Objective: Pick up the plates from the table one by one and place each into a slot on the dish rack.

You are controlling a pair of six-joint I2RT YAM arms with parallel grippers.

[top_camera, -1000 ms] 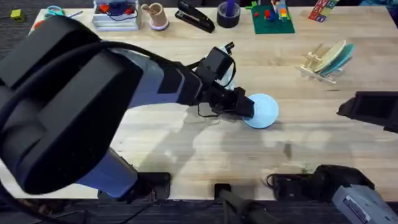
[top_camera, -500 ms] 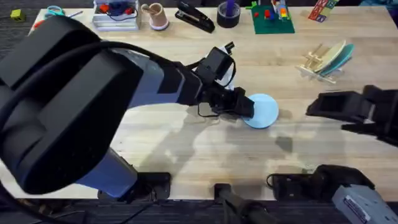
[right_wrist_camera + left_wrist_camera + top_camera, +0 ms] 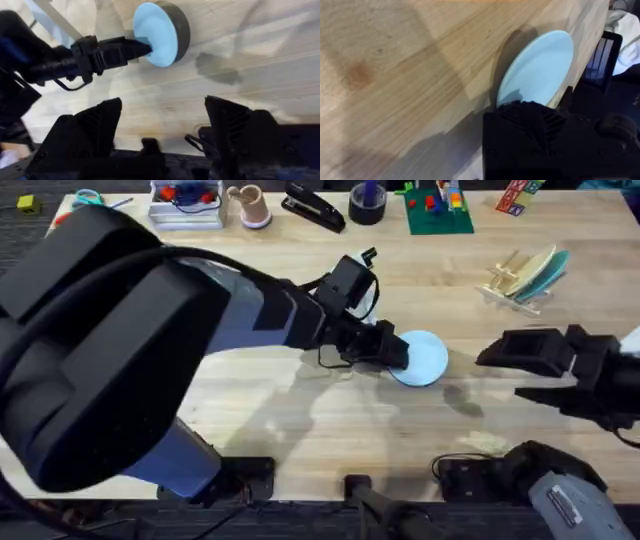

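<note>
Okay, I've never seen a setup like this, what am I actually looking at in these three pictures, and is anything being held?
These are two robot arms at a wooden table, each ending in a two-finger pincer. One picture looks down from above; the other two come from cameras on the arms' wrists. The left pincer grips the edge of a light blue plate, tilted up off the table. The right pincer is open and holds nothing, with the plate ahead of it. At the far right stands a small wooden dish rack with a pale yellow plate and a darker teal one already slotted in. Office odds and ends line the far edge.
</note>
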